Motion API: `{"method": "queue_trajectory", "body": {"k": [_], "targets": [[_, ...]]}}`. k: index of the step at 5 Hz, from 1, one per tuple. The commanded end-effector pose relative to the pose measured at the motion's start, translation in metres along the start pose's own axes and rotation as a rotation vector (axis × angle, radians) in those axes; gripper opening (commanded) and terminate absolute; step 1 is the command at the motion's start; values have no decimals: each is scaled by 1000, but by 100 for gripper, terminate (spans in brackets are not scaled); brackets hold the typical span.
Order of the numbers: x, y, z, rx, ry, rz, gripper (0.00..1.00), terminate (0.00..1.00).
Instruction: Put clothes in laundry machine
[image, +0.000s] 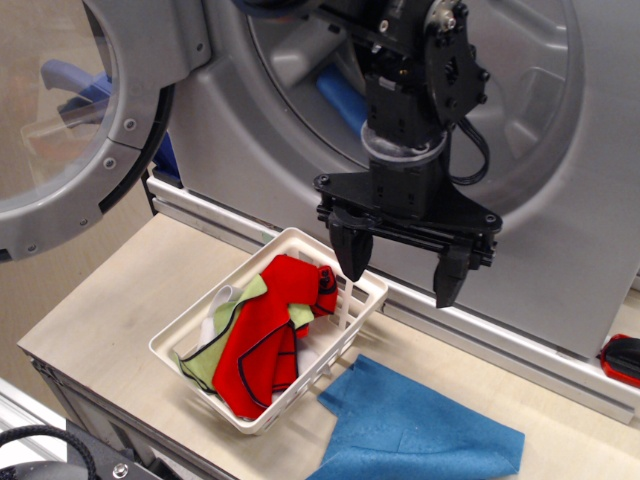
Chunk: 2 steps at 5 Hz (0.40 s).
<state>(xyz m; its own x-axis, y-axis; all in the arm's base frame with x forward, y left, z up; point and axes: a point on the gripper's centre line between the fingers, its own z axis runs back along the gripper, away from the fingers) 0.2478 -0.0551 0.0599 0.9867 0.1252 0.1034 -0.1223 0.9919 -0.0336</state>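
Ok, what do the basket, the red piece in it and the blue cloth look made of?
Basket: white, seemingly rigid plastic, going by its moulded lattice walls. Red piece: soft matte fabric with dark trim, lying in folds. Blue cloth: thin matte fabric, possibly felt or microfibre, rumpled flat on the table.

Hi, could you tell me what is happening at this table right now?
A single robot arm is working on loading laundry. Its gripper hangs open and empty above the far corner of the white basket, which holds the clothes, mostly red with some light green. The laundry machine stands behind with its door swung open. A blue cloth lies on the table beside the basket. Nothing is gripped.
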Motion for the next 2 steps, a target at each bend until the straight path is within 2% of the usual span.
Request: {"method": "queue_trajectory", "body": {"k": [1, 2], "targets": [[0, 0, 0, 0, 0, 0, 100, 0], [1, 18, 4, -3, -42, 76, 100, 0]]}}
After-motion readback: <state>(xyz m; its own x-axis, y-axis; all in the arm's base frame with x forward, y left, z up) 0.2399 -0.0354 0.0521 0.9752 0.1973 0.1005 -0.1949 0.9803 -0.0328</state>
